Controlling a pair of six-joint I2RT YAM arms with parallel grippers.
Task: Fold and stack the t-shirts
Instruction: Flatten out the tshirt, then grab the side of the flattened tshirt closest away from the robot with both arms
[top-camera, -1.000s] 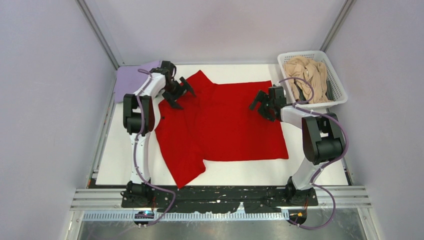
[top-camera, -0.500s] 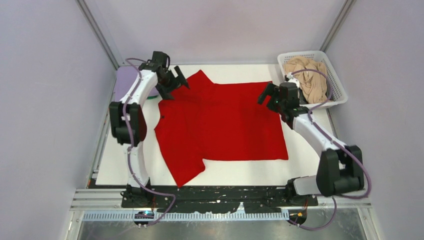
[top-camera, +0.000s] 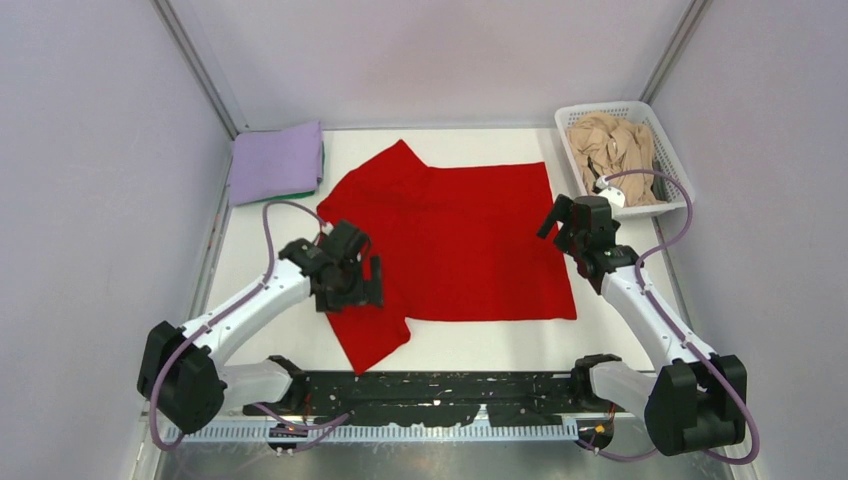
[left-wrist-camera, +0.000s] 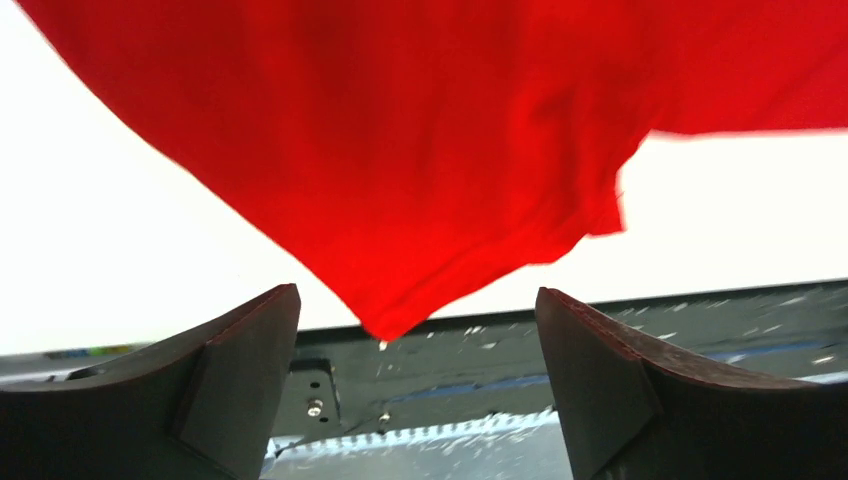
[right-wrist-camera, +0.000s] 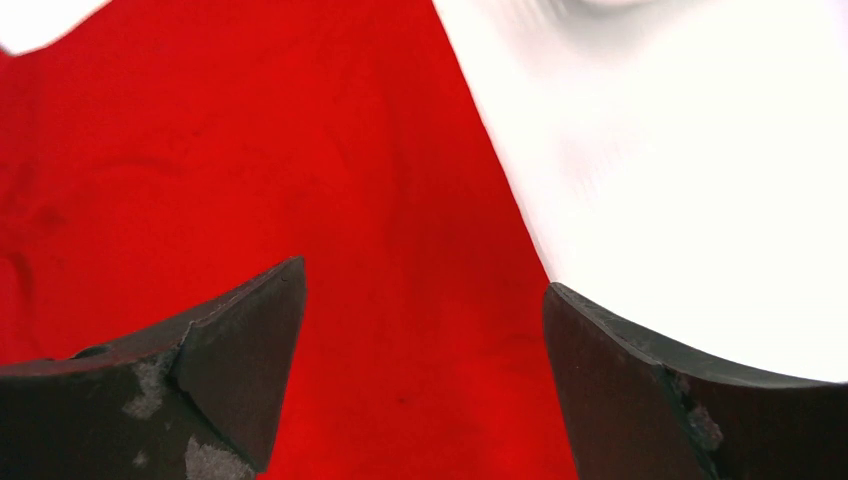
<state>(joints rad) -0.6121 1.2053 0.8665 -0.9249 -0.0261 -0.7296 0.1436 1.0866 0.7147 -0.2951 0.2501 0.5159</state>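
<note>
A red t-shirt (top-camera: 470, 240) lies flat mid-tabletop (top-camera: 480, 345), its long axis running 9 to 3 o'clock, collar end at 9. My left pincer (top-camera: 368, 285) hovers wide open and empty over the near shoulder; the near sleeve (top-camera: 375, 345) lies just toward 6 o'clock from it. My right pincer (top-camera: 558, 222), equally open and empty, hovers at the hem (top-camera: 560, 240), at 3 o'clock. My left wrist view shows the sleeve tip reaching the tabletop's near edge.

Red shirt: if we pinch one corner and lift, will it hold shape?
Probably floppy: the red t-shirt lies flat, softly creased, so it should drape. Likely light: thin cloth. Pushed, it may bunch on the table rather than slide.
</note>
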